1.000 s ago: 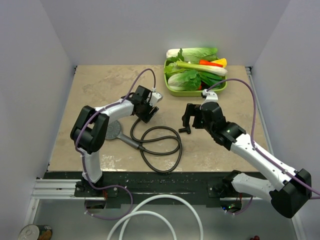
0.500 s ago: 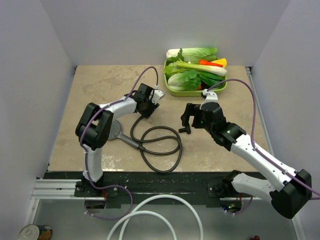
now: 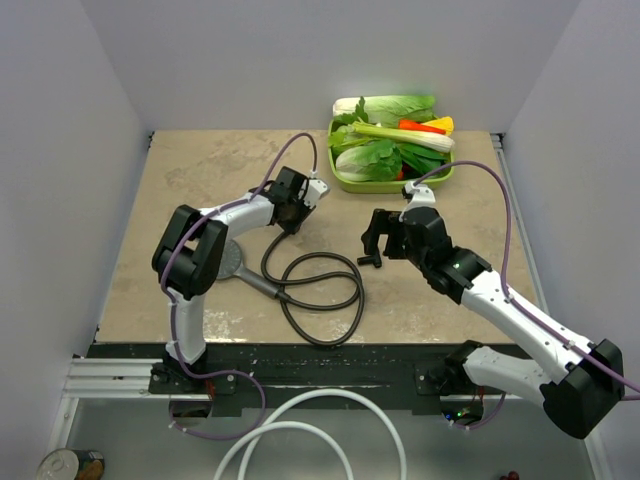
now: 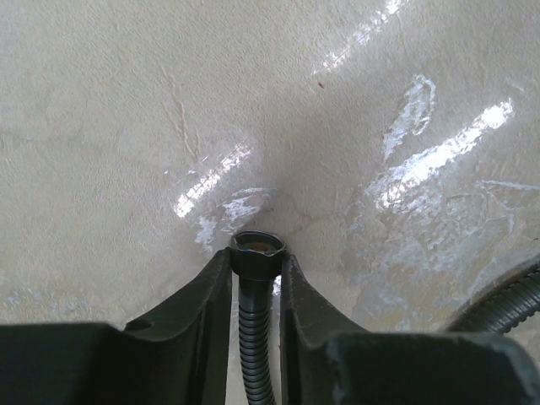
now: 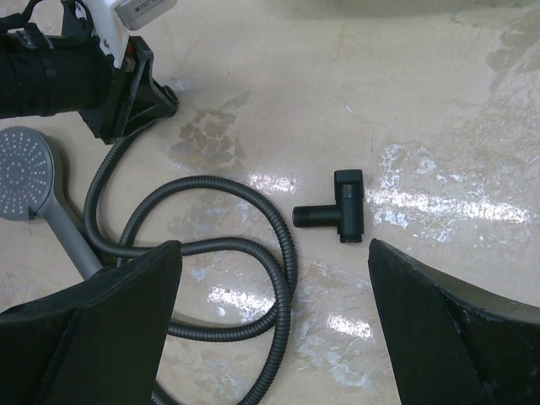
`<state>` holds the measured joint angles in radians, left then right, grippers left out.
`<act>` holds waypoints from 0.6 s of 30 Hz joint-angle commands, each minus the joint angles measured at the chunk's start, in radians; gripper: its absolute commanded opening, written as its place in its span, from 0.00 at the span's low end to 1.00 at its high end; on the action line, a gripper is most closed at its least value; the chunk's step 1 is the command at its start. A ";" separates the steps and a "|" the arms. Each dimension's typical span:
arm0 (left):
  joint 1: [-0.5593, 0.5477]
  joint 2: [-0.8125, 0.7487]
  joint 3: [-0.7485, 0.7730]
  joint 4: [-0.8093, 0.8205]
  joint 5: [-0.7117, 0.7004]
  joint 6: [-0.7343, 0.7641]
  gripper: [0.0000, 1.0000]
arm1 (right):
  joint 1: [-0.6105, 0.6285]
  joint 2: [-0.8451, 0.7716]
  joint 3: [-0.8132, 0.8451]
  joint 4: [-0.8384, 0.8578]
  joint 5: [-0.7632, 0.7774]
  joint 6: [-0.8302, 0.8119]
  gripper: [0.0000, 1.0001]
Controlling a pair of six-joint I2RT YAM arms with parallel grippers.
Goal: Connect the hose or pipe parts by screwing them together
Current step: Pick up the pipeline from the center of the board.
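Observation:
The black flexible hose [image 3: 322,343] lies in loops on the table, joined to the dark grey shower head [image 3: 228,260] at the left. My left gripper [image 3: 297,218] is shut on the hose's free end; in the left wrist view the hex nut [image 4: 257,253] sits pinched between the fingertips of that gripper [image 4: 257,263], low over the table. The small black T-shaped fitting [image 5: 342,207] lies loose on the table, also seen in the top view [image 3: 368,260]. My right gripper [image 5: 272,246] hovers open above it and the hose [image 5: 283,245], holding nothing. The shower head [image 5: 25,173] shows at far left.
A green tray [image 3: 395,187] of vegetables stands at the back right, just beyond the right gripper [image 3: 378,238]. A thick white hose [image 3: 300,430] coils below the table's near edge, and a can [image 3: 65,465] sits at bottom left. White walls enclose three sides.
The left gripper shifted a little toward the back and closed on the hose's nut end. The right arm has barely moved, and the T-fitting lies where it was.

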<state>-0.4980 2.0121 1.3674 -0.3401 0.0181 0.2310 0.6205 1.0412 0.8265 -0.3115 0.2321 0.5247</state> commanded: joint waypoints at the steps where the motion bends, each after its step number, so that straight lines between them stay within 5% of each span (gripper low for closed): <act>1: 0.001 0.007 0.004 0.030 -0.003 0.014 0.13 | -0.005 0.000 0.008 0.026 0.018 0.021 0.94; 3: -0.001 -0.001 -0.007 0.041 0.002 0.016 0.00 | -0.005 0.013 0.016 0.009 0.058 0.029 0.94; 12: -0.001 -0.171 -0.039 0.041 0.146 -0.030 0.00 | -0.090 0.025 -0.050 0.067 -0.005 0.176 0.99; 18: -0.004 -0.409 -0.007 -0.045 0.261 -0.047 0.00 | -0.122 0.101 -0.023 0.071 -0.089 0.095 0.98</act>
<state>-0.4980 1.8130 1.3167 -0.3695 0.1749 0.2081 0.5026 1.0882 0.7628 -0.2680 0.1909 0.6453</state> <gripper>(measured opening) 0.221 0.986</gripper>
